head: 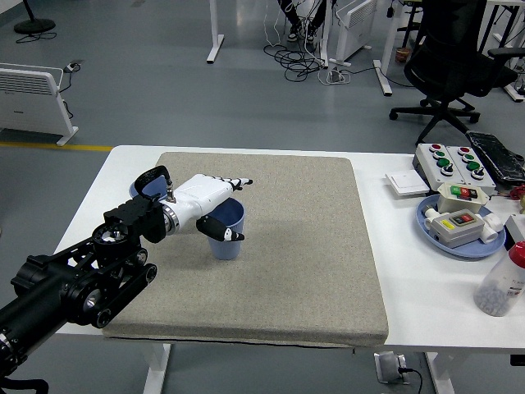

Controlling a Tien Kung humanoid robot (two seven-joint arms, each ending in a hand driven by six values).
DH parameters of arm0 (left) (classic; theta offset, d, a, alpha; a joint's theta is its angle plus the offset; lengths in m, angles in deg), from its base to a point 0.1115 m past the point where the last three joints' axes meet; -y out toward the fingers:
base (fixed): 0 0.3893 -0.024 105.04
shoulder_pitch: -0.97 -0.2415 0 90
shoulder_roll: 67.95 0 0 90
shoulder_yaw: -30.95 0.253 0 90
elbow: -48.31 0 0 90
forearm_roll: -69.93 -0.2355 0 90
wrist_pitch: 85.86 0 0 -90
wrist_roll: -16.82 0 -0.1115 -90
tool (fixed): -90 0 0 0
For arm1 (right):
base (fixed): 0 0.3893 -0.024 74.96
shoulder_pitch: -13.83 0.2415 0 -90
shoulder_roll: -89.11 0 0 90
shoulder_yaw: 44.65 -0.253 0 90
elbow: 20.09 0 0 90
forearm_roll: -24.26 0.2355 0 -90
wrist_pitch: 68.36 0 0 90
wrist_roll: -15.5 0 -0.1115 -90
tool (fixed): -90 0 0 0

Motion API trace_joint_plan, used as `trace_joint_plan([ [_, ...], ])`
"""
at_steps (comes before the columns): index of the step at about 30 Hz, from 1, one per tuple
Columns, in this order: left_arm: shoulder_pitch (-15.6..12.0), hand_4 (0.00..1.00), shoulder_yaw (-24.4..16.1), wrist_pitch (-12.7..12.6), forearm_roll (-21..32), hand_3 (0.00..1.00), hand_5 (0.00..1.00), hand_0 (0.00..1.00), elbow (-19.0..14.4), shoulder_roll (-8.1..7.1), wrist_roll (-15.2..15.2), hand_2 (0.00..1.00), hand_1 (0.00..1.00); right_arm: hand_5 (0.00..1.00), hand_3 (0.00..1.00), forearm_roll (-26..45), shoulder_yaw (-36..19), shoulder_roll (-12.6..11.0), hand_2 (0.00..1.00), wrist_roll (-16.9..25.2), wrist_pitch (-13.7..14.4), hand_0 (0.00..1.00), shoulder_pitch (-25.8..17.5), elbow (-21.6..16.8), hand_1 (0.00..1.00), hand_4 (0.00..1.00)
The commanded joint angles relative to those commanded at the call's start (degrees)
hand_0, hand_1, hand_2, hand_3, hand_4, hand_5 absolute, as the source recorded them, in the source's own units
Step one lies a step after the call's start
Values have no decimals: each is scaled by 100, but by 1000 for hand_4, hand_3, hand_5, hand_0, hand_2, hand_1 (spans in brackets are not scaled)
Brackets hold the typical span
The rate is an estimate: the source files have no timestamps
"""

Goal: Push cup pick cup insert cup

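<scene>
A white table (410,287) is standing in an office-like room with a grey floor, and a large beige fabric mat (295,246) is covering most of its top. Toward the left of the mat, a light blue plastic cup (226,238) is standing upright with its mouth open to the ceiling. A second blue plastic cup (146,185) is sitting further left, near the mat's left edge, mostly hidden behind the robot's arm.

The robot's left hand (212,203), white with black fingertips, is reaching in from the left on a black arm. It is poised around the upright cup: the long fingers (234,181) are stretching past the far side of the rim, while the thumb (221,232) is extending across the near wall. The hand looks still widely open around the cup, which appears to be still resting on the mat. The right arm is not visible.

The cup is probably very light and thin-walled, so it would likely flex or pop out if squeezed hard, and its smooth sides may be slippery. A moderate hold on the upper wall, just under the rim, seems the safest place.

At the table's right end, well apart from the cups, a round blue tray (459,238) is carrying grey switch boxes, and a button panel (451,164) is lying beyond it.
</scene>
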Motion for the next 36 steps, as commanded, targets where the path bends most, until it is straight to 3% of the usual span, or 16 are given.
trace_joint_plan([
  [1,0,892,7,17,-2,940,437,571,18,0,7,821,746,528,591,-3,-3,1,672,-1,0,703,1,0,604,134],
  [2,-1,885,13,33,-9,885,443,494,40,0,15,751,680,527,591,-5,-5,1,672,-2,-1,702,2,0,604,134],
  [7,-3,885,20,-27,-72,885,443,494,101,-6,51,751,680,527,591,4,0,1,672,0,-1,702,1,0,604,134],
  [8,-1,808,8,-81,-102,648,379,328,118,-7,46,581,544,527,591,6,-1,1,672,-1,-1,702,2,1,603,134],
  [13,7,808,-25,-139,-141,648,379,328,120,-23,12,581,544,527,591,-9,-13,-1,672,-7,-5,702,5,1,603,134],
  [14,8,754,-28,-135,-141,552,324,246,120,-24,12,487,474,525,591,-11,-15,0,673,-8,-5,702,5,1,603,135],
  [19,-3,754,-46,50,-74,552,324,246,110,-41,43,487,474,525,591,-18,-22,2,673,-14,-8,702,4,0,603,135],
  [20,-4,658,-46,58,-71,521,215,238,109,-42,44,436,432,525,591,-18,-22,2,673,-14,-8,703,4,0,603,135],
  [36,-77,641,-95,220,-74,517,192,240,-144,-119,18,437,435,525,591,2,-15,3,671,-9,-4,702,-2,4,603,137],
])
